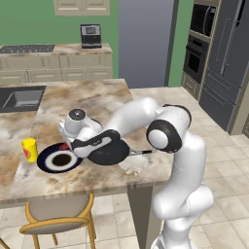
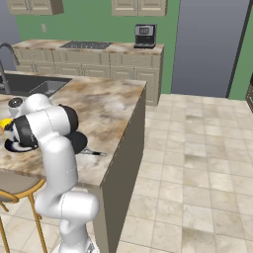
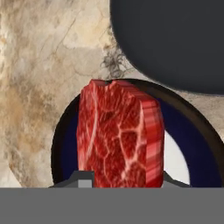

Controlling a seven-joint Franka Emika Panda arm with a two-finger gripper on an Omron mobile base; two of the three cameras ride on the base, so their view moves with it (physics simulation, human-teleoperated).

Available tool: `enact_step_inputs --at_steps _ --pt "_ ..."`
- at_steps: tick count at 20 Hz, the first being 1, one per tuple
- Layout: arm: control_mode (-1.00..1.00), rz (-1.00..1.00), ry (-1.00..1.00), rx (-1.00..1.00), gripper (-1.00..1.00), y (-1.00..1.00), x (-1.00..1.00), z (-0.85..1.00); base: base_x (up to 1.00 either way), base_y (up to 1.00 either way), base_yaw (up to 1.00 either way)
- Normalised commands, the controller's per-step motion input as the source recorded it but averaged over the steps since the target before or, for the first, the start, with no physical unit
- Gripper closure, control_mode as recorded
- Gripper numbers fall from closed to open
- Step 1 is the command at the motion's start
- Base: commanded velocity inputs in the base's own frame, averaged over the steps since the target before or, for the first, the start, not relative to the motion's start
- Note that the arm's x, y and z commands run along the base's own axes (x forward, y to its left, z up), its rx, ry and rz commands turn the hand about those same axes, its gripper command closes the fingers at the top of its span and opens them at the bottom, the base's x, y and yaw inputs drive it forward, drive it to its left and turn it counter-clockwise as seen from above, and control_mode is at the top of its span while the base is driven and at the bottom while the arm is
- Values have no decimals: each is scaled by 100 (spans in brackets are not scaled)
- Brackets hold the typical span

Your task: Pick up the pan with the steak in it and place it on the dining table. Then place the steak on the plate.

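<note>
There is one steak (image 3: 119, 133), one plate (image 3: 192, 140), one pan (image 3: 175, 43), one dining table (image 1: 97, 102), plus one yellow cup (image 1: 29, 149) and one chair (image 1: 58, 219). In the hand view the gripper (image 3: 127, 179) is clamped on the steak: its two tips sit at either side of the meat's lower edge, and the slab stands up from between them, long axis running away from the fingers across the camera's line of sight, its cut marbled face toward the lens. The plate lies directly beyond the gripper, under the held steak, its navy rim and white ring showing around the meat. The pan sits just past the plate on the far side from the fingers, its edge overlapping the plate's rim in that view; whether they touch I cannot tell. From the left base view the pan's thin handle (image 1: 142, 152) points toward the robot's base, away from the gripper, and the cup stands beyond the plate, well in from the table's edge, with the chair tucked below.
</note>
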Motion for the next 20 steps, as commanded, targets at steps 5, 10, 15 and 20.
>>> enact_step_inputs --at_steps 5,10,15,20 --pt "-100 0 0 1 100 8 0 -3 0 0 0" --pt "-100 0 2 0 100 11 -6 -18 0 0 0" --pt "-100 0 0 0 100 25 -7 -18 0 0 0" --pt "-100 0 0 0 100 28 0 -18 0 0 0"
